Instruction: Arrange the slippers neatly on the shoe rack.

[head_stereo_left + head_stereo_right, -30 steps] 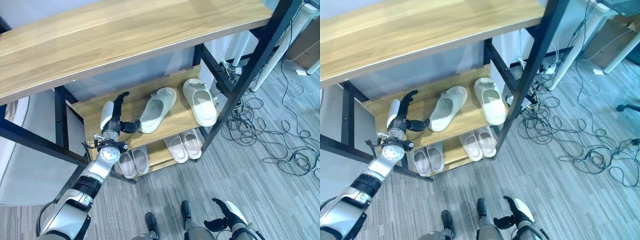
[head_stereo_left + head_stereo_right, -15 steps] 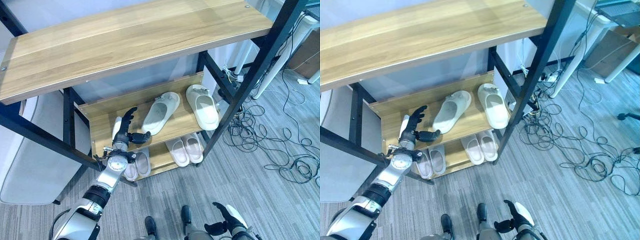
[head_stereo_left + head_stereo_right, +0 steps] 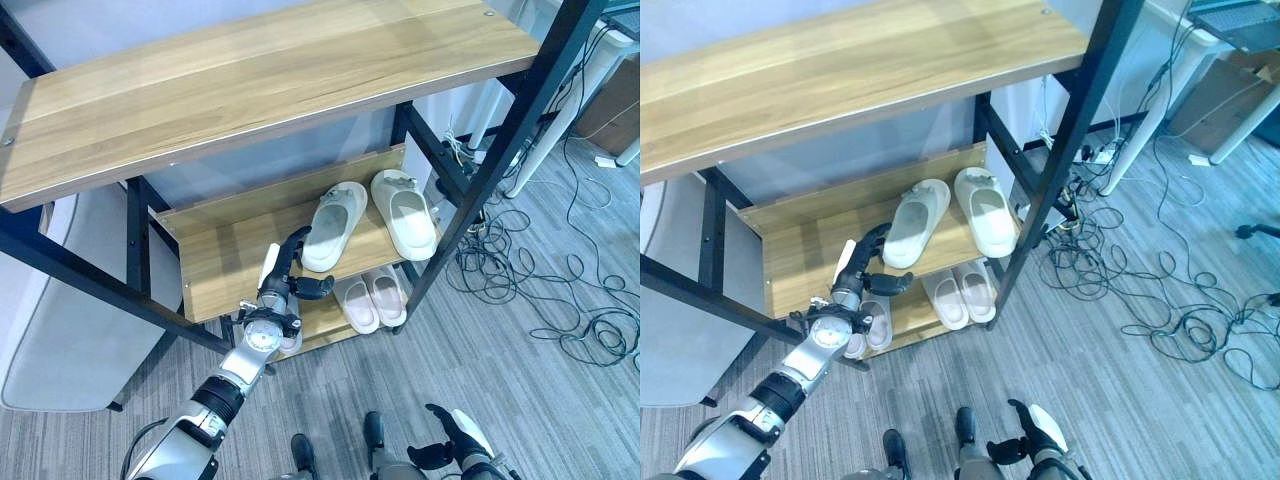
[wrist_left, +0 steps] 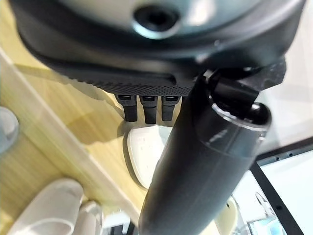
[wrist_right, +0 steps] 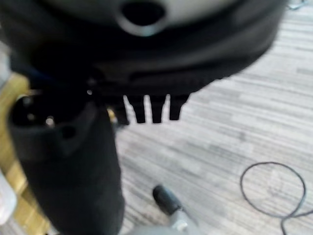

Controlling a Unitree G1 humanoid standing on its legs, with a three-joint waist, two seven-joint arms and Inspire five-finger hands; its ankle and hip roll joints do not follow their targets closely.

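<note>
Left hand point(image 3: 283, 277) open, perhaps touching smooth cream slipper point(image 3: 328, 211).

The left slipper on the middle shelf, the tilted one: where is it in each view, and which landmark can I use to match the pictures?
Left eye view: left slipper at centre, on the middle shelf, heel beside the left hand.
Right eye view: same slipper, left of centre.
Left wrist view: its pale heel lies past the fingers.
Right wrist view: not in it; floor there.
Shared landmark: the right slipper beside it.
</note>
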